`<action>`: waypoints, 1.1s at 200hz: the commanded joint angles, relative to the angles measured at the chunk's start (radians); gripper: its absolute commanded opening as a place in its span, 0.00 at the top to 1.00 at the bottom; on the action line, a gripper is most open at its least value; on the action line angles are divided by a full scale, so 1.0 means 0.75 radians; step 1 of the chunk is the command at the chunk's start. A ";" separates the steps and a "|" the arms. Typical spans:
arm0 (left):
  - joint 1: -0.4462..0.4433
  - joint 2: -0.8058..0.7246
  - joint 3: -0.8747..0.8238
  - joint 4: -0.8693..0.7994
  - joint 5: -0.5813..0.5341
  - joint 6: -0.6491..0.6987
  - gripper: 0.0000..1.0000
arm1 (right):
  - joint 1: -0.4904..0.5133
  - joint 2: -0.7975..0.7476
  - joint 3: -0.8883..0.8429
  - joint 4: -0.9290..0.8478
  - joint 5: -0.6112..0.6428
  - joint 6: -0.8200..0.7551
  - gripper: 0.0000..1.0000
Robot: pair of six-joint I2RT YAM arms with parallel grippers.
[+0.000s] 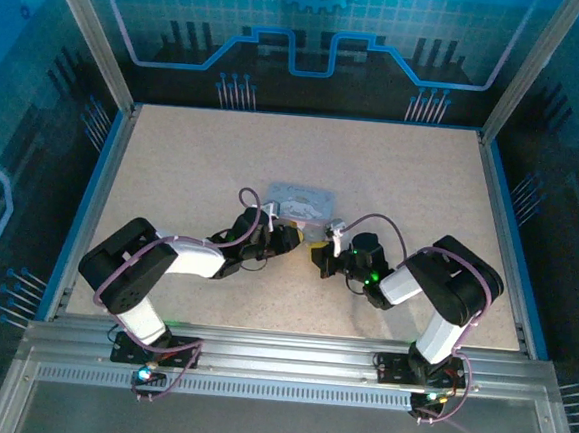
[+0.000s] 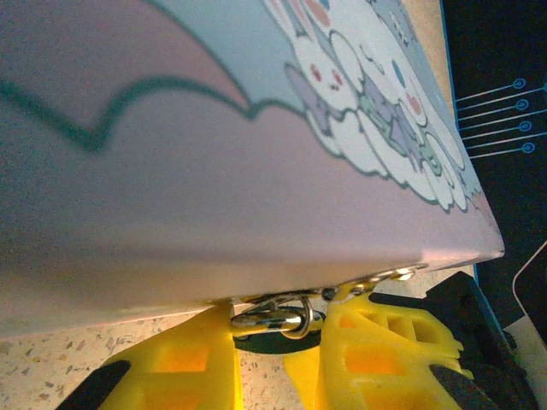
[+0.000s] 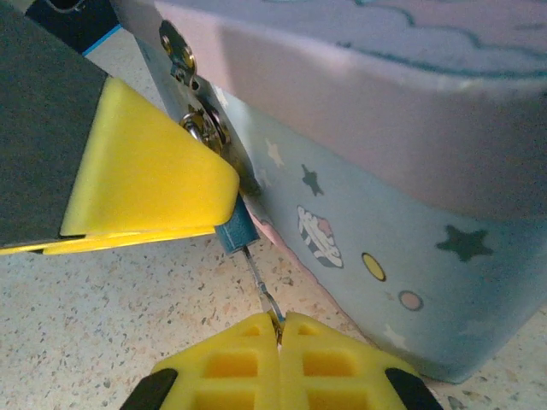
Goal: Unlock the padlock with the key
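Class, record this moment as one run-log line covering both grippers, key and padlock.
left gripper: shut on small blue padlock | right gripper: shut on thin grey metal key | key tip at padlock base

The box [image 1: 301,199] stands on the surface [image 1: 194,159], just beyond both pairs of jaws. The padlock [image 3: 235,231] hangs from the hasp [image 3: 178,43] on the box's near side and sits between the left jaws, which press on it from either side. The key [image 3: 259,286] is pinched between the right jaws, and its shaft runs from them up to the padlock's underside. The left jaws lie just left of the right jaws, apart from them.
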 commanded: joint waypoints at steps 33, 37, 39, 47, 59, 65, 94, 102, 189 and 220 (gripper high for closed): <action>-0.015 -0.039 0.048 0.047 0.017 -0.014 0.86 | -0.016 0.013 0.007 0.106 -0.044 0.020 1.00; -0.015 -0.039 0.050 0.049 0.018 -0.013 0.86 | -0.017 0.019 0.013 0.107 -0.049 0.019 1.00; -0.015 -0.039 0.050 0.049 0.019 -0.015 0.86 | -0.016 0.021 0.014 0.107 -0.050 0.019 1.00; -0.015 -0.039 0.052 0.048 0.020 -0.018 0.86 | -0.015 0.033 0.024 0.108 -0.052 0.018 1.00; -0.017 -0.040 0.056 0.049 0.025 -0.021 0.86 | -0.016 0.053 0.031 0.130 -0.045 0.019 1.00; -0.017 -0.042 0.056 0.049 0.026 -0.023 0.86 | -0.017 0.061 0.032 0.142 -0.042 0.019 1.00; -0.018 -0.051 0.064 0.044 0.030 -0.025 0.87 | -0.011 0.106 0.059 0.154 -0.061 0.016 1.00; -0.021 -0.051 0.068 0.037 0.033 -0.023 0.87 | -0.011 0.118 0.065 0.162 -0.060 0.015 1.00; -0.031 -0.058 0.060 0.019 0.047 -0.027 0.87 | -0.062 0.178 0.093 0.232 -0.097 -0.006 1.00; -0.036 -0.055 0.060 0.020 0.049 -0.027 0.88 | -0.074 0.167 0.137 0.196 -0.154 -0.012 1.00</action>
